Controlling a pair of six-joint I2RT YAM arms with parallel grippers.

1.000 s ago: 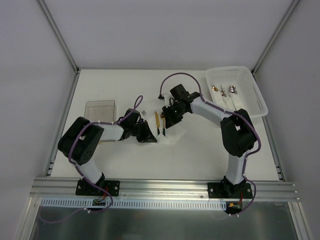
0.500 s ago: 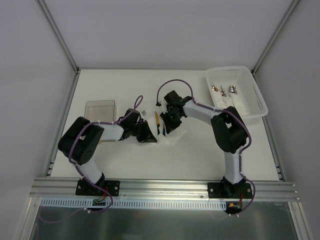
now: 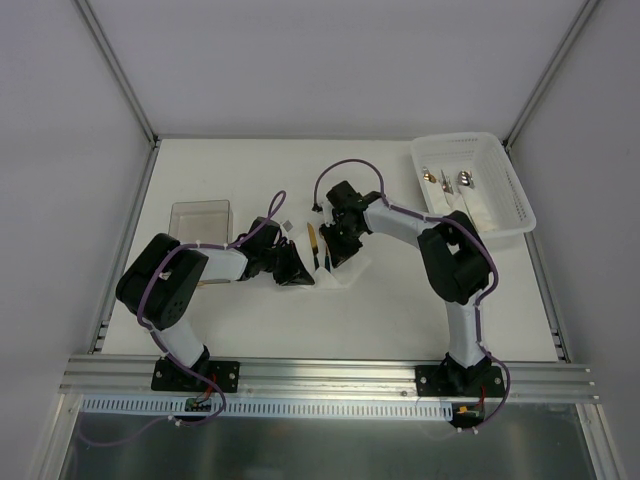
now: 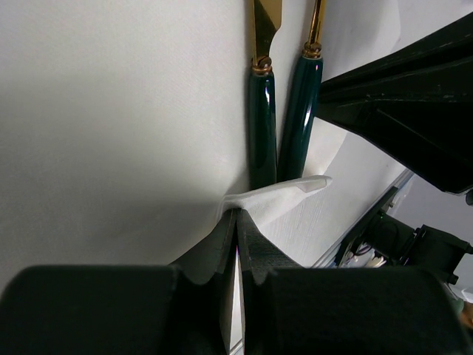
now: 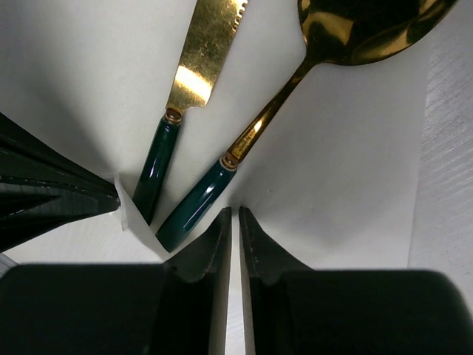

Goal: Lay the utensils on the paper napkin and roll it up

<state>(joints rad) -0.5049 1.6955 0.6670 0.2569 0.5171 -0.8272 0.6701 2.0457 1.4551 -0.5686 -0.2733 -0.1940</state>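
Over the last second the right arm has folded in toward the middle of the bench [image 3: 250,180], its elbow swinging left, and the right tool [image 3: 338,243] has settled beside the cutlery. The left arm has not shifted.

The left tool [image 4: 236,222] is pressed together on a lifted corner of the white paper napkin [image 4: 292,192], right at the handle ends. The right tool's fingers [image 5: 211,251] stand almost together, with only a slit between them and nothing visibly in it.

On the napkin lie a gold-bladed knife with a dark green handle [image 5: 194,66] and a gold spoon with a matching green handle [image 5: 355,29], side by side, their handle ends nearly touching. More small cutlery [image 3: 447,180] sits in the white plastic basket [image 3: 515,190], well apart at the far right.

I judge that placing is ending and rolling is beginning. The next move likely calls for the left tool to carry that corner over the handles, while the right tool keeps the pair from sliding and the thin paper from tearing.
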